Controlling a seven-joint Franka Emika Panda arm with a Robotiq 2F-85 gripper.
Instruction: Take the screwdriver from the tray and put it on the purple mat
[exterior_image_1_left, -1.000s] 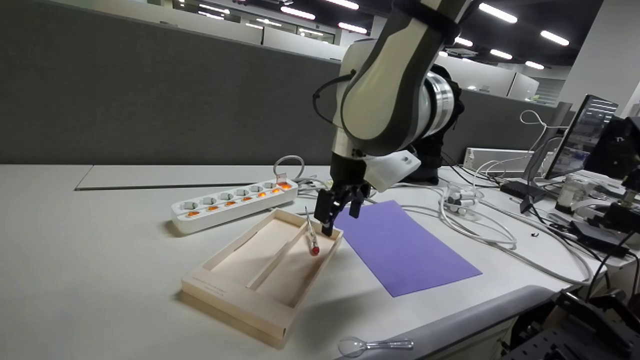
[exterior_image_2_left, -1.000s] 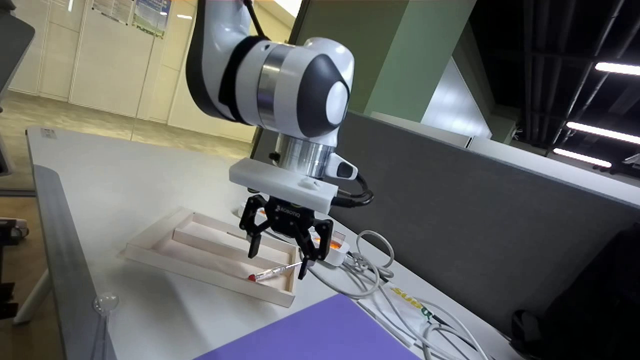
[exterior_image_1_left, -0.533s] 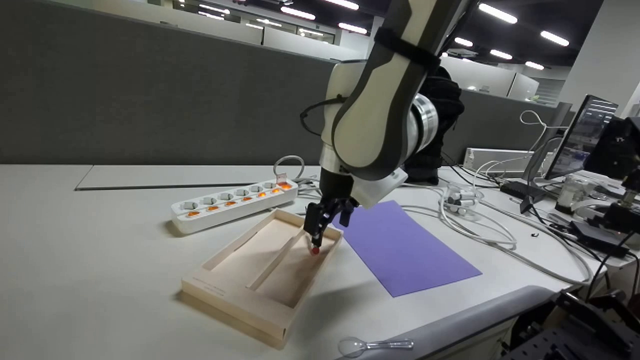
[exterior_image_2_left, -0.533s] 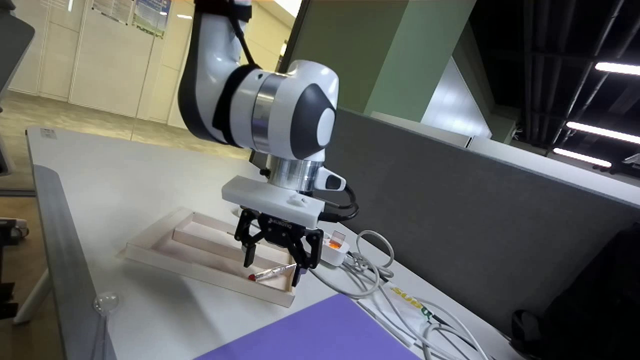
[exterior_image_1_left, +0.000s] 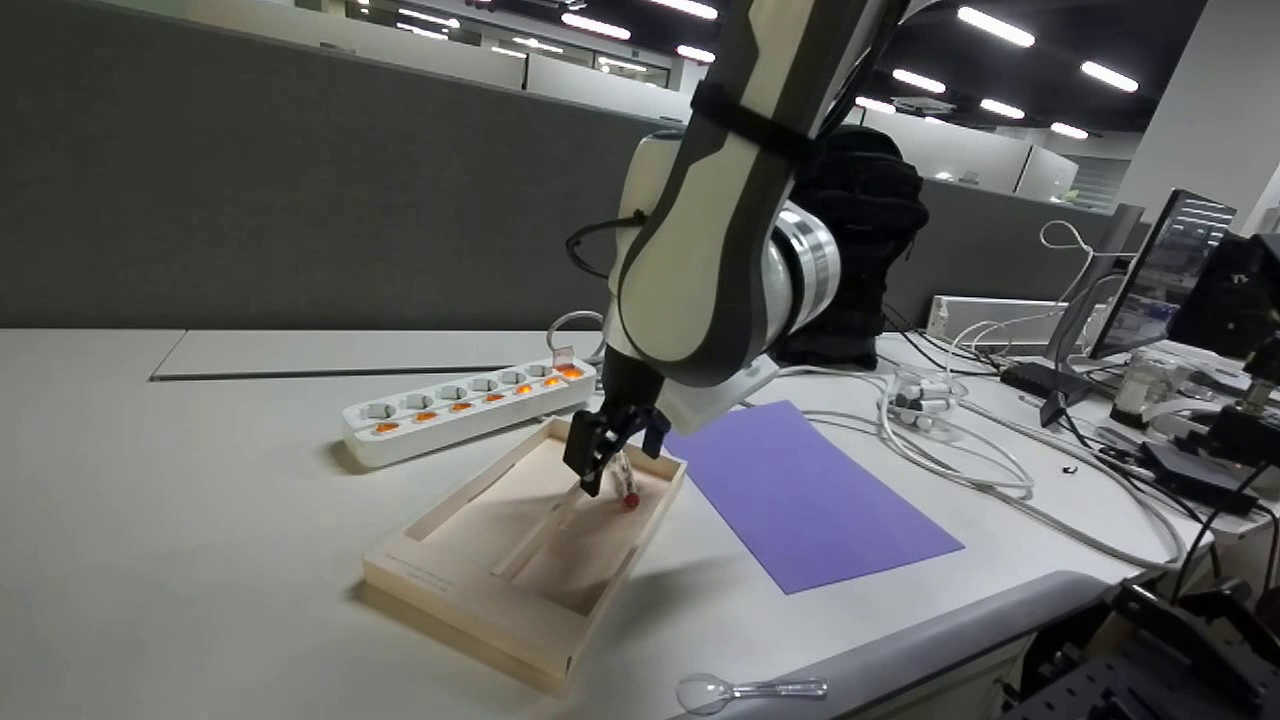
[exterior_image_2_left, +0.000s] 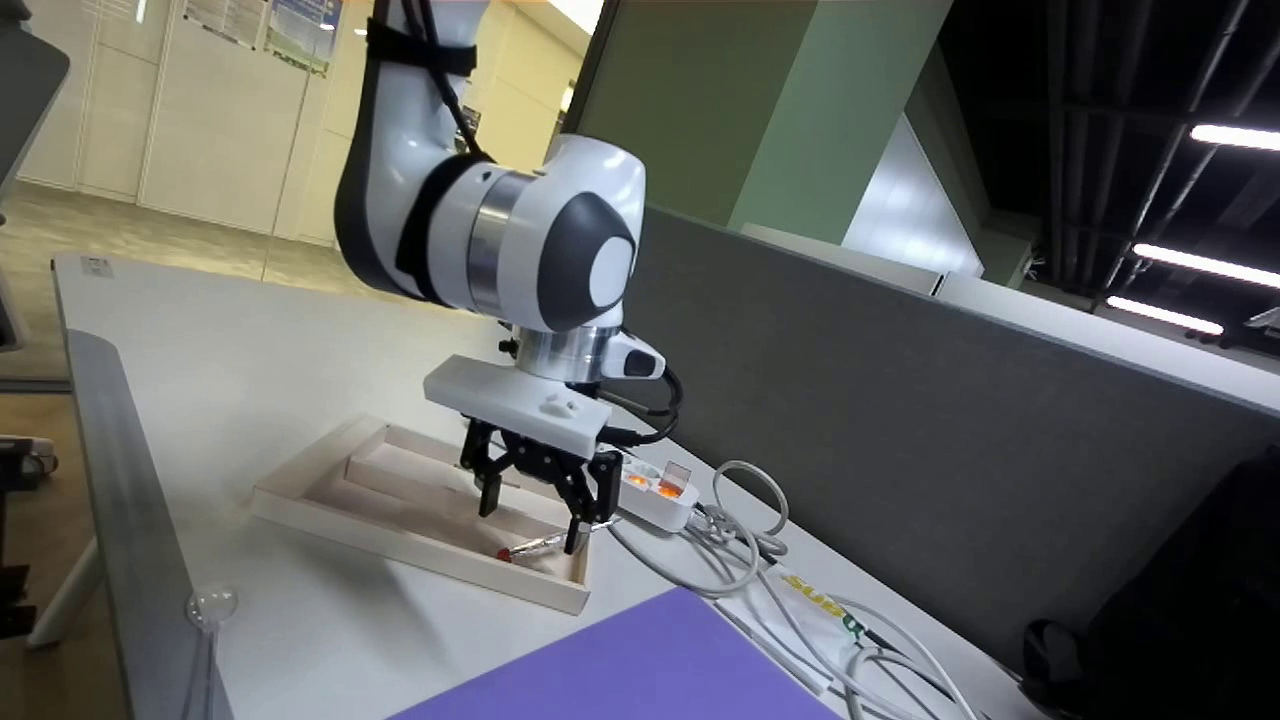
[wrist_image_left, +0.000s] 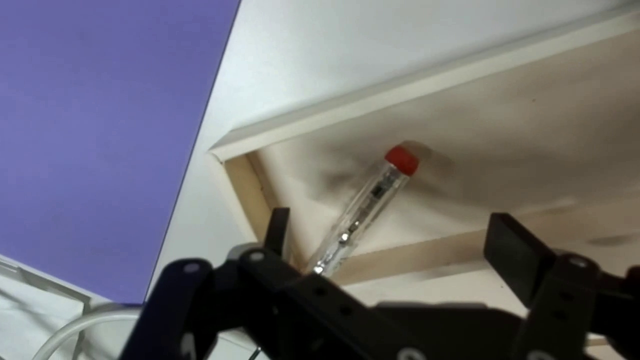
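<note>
"Compared with half a second ago, my gripper (exterior_image_2_left: 530, 527) sits farther from the purple mat (exterior_image_1_left: 810, 500) in both exterior views, and in an exterior view it hides less of the screwdriver (wrist_image_left: 361, 215)."

"Has the screwdriver shifted too?"

"It looks unmoved to me: aslant in the tray (exterior_image_1_left: 470, 595), on the side of the divider (exterior_image_1_left: 540, 532) nearer the purple mat, its red end away from the nearby end wall (wrist_image_left: 245, 187) (part of its shaft is behind the gripper in my wrist view)."

"And your fingers?"

"I have the fingers (wrist_image_left: 515, 257) spread wide. From the wrist, the clear handle shows between them, closer to one tip, and the gap is far broader than the handle. Whether that tip touches it, I cannot tell."
</note>
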